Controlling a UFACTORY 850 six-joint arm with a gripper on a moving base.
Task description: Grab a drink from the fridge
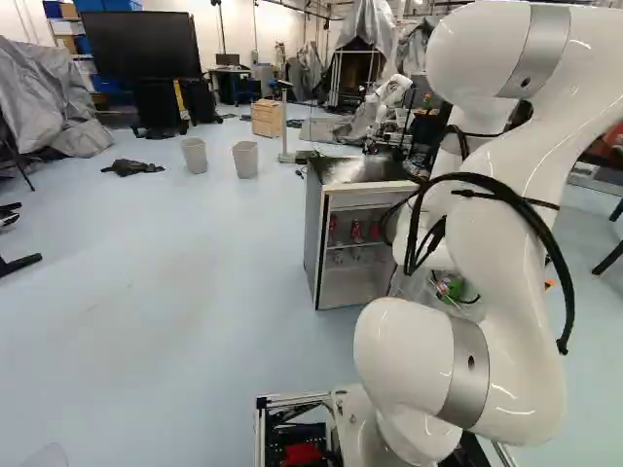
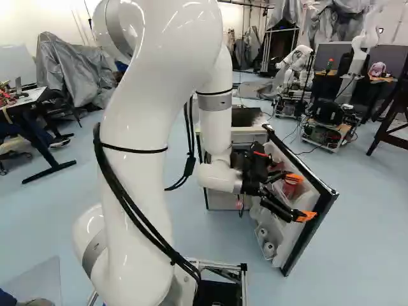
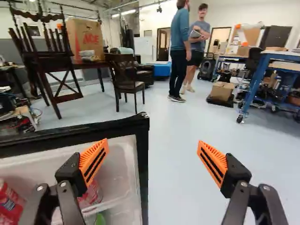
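Observation:
My gripper (image 2: pixel 301 199) is open at the inner side of the swung-out fridge door (image 2: pixel 313 231). In the wrist view the gripper (image 3: pixel 153 157) has its fingers wide apart. One stands over the door's clear shelf bin, the other beyond the door's black edge (image 3: pixel 142 159), touching nothing. Partly behind the first finger is a red can (image 3: pixel 92 194); another red can (image 3: pixel 9 204) lies further in along the bin, and something green (image 3: pixel 100 219) is below. The fridge (image 1: pixel 313 229) stands ahead with its front uncovered, red cans (image 1: pixel 356 231) on an inner shelf.
White cylindrical items (image 2: pixel 268 248) sit low in the door. Another robot (image 2: pixel 296 64) stands behind the fridge. Two bins (image 1: pixel 245 160) are on the floor beyond it to the side. A wooden chair (image 3: pixel 125 79) and a cardboard box (image 3: pixel 221 91) stand past the door.

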